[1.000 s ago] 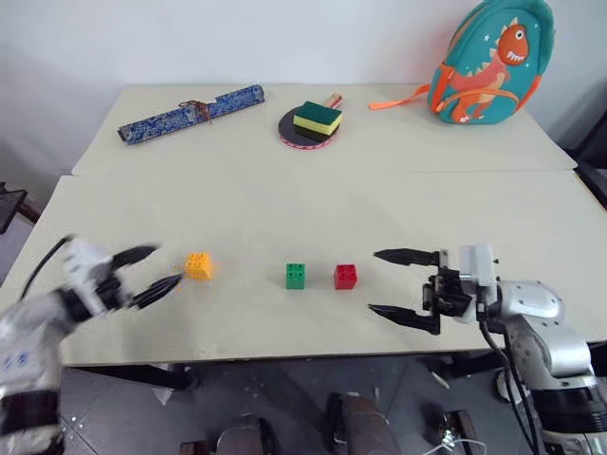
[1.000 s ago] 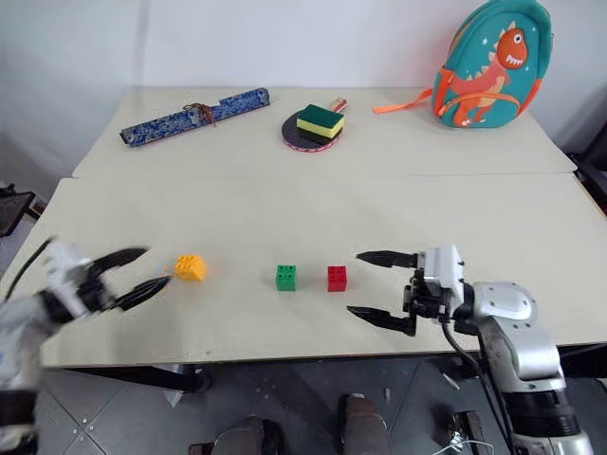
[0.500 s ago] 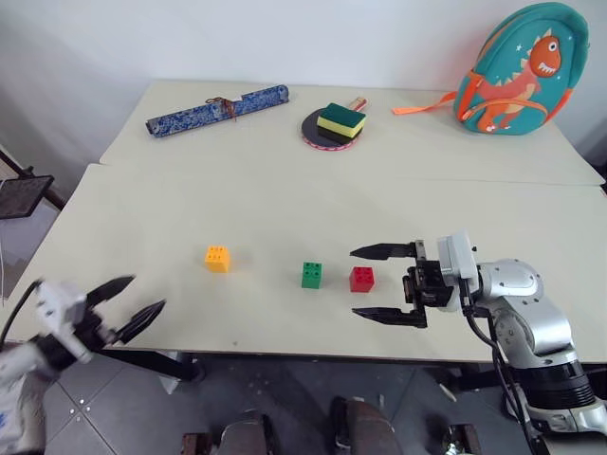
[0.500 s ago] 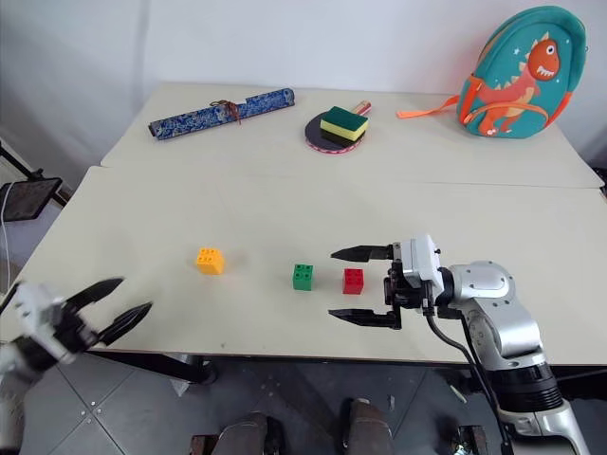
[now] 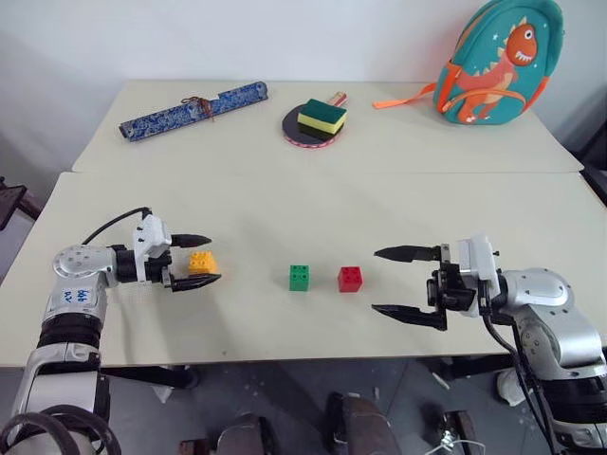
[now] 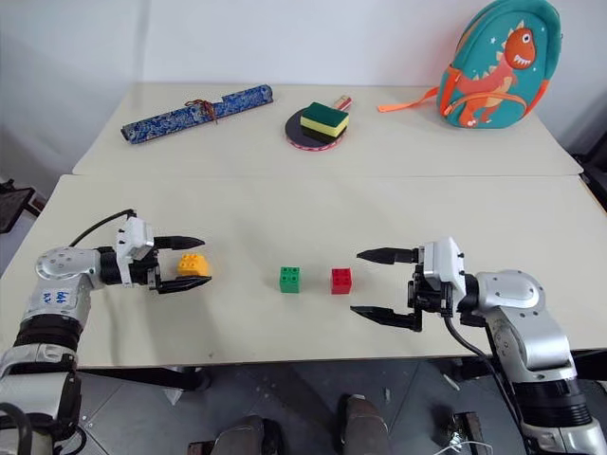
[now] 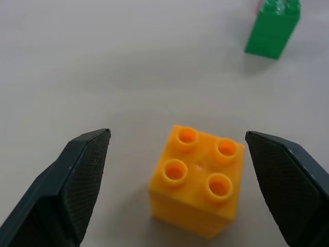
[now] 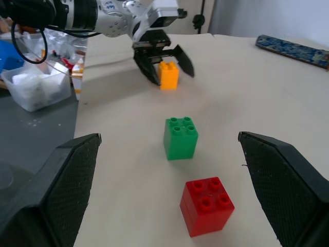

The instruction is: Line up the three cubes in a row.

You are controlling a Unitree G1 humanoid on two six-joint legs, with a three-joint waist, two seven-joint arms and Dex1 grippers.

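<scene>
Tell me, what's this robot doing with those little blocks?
It is lining up three toy blocks on the table. The left end effector is open with its fingers on either side of the yellow-orange block, not yet closed on it. The green block and red block already sit side by side. The right end effector hovers open just beside the red one, holding nothing.

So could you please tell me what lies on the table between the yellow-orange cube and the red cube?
The green cube stands between the yellow-orange cube and the red cube, nearer the red one, with bare table either side, as the left eye view shows.
</scene>
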